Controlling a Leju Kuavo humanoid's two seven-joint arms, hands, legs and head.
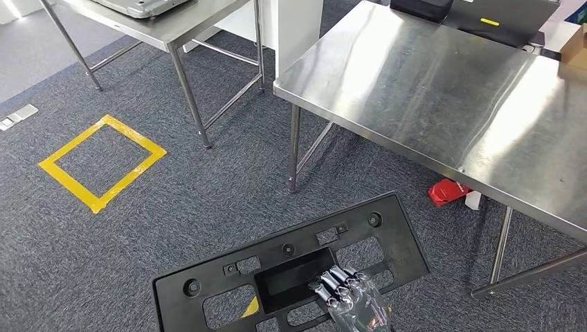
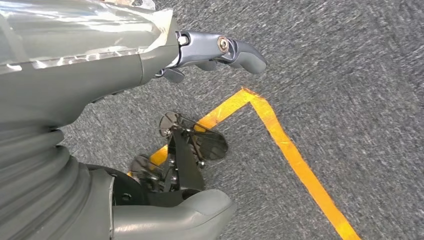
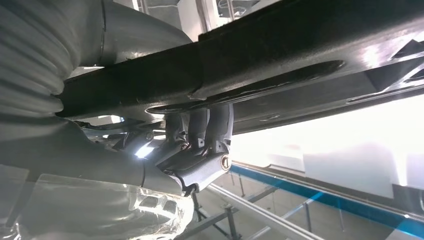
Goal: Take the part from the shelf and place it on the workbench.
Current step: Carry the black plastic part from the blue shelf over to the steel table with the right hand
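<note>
The part is a long flat black plastic panel with cut-outs and a recessed pocket, low in the head view. My right hand holds it above the carpet, fingers hooked over the edge of the pocket. In the right wrist view, the fingers curl up around the panel's dark underside. The workbench is a bare steel table ahead and to the right of the part. My left hand hangs over the carpet, its finger and thumb apart with nothing between them.
A second steel table stands at the back left. A yellow tape square marks the carpet on the left. A red object lies under the workbench. A cardboard box and black equipment sit at the bench's far edge.
</note>
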